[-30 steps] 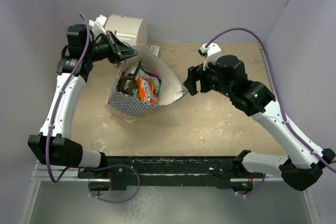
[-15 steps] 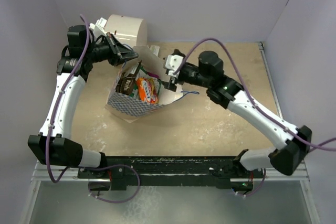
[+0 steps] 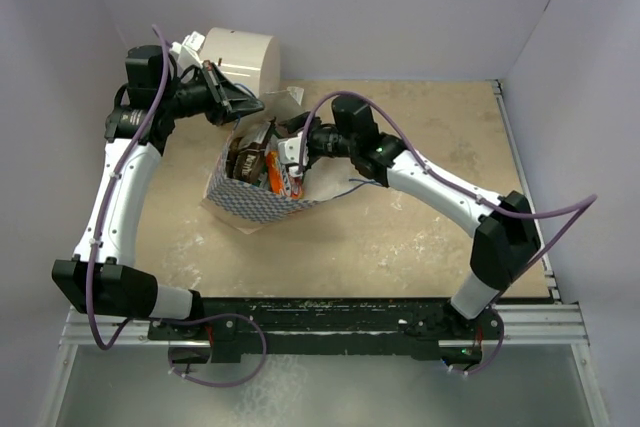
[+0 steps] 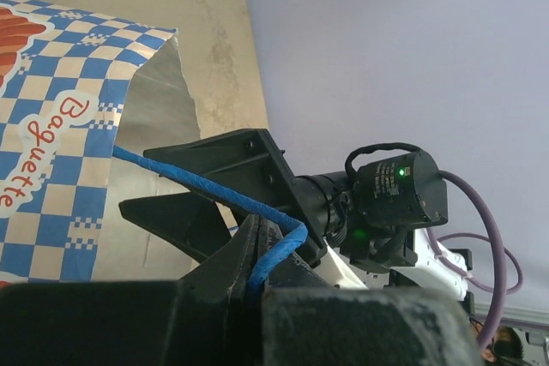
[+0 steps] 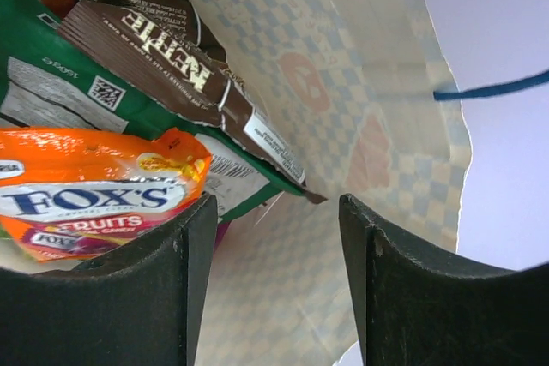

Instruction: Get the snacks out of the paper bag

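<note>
**Right tool in the bag, three packets in sight**

Our left tool (image 4: 257, 250) is pinching one thin blue cord handle (image 4: 193, 182) of the blue-and-white checkered paper bag (image 3: 255, 205) on the tabletop (image 3: 420, 237). Our right tool (image 5: 274, 212) sits spread inside the bag's mouth, gripping nothing. We count three snacks inside: one brown glossy packet (image 5: 171, 66), one green packet (image 5: 51, 83) and one orange packet (image 5: 94, 199).

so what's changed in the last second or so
The right gripper swung left from out beside the paper bag and pushed into its mouth. Its jaws are open next to the orange packet and hold nothing yet. The left gripper stayed shut on the blue cord handle, and the bag kept its spot with the packets still inside.
</note>
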{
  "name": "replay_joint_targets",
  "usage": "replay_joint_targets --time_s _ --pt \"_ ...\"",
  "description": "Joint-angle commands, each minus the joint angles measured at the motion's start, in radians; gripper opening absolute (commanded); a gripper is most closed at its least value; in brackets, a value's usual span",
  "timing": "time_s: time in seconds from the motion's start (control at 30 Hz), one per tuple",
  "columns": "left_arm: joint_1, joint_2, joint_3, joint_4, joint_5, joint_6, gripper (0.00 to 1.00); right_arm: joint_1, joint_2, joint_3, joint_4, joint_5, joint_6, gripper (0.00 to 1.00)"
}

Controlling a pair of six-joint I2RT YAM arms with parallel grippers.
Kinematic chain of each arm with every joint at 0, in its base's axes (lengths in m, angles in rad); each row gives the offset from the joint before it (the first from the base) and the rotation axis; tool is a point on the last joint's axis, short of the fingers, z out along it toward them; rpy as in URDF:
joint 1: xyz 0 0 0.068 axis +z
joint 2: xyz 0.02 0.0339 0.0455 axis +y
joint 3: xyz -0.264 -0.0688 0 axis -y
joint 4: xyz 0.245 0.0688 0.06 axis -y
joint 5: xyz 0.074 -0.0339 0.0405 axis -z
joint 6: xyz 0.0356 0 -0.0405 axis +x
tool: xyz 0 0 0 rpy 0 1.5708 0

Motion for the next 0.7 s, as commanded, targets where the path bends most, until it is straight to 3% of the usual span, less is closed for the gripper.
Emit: replay_joint_targets --time_s 0.0,0.33,0.47,0.67 --pt "-0.006 -0.013 0.053 0.025 0.062 0.008 0.00 0.014 0.030 0.087 0.014 -0.046 -0.143 0.61" --pt "-0.006 0.009 0.062 0.027 0.077 0.011 0.00 0.028 0.117 0.153 -0.004 -0.046 -0.197 0.59" --pt "-0.006 0.014 0.066 0.028 0.078 0.010 0.00 0.034 0.132 0.166 0.012 -0.082 -0.183 0.53" --pt "-0.006 0.024 0.086 0.036 0.084 0.008 0.00 0.052 0.160 0.175 0.013 -0.078 -0.191 0.51"
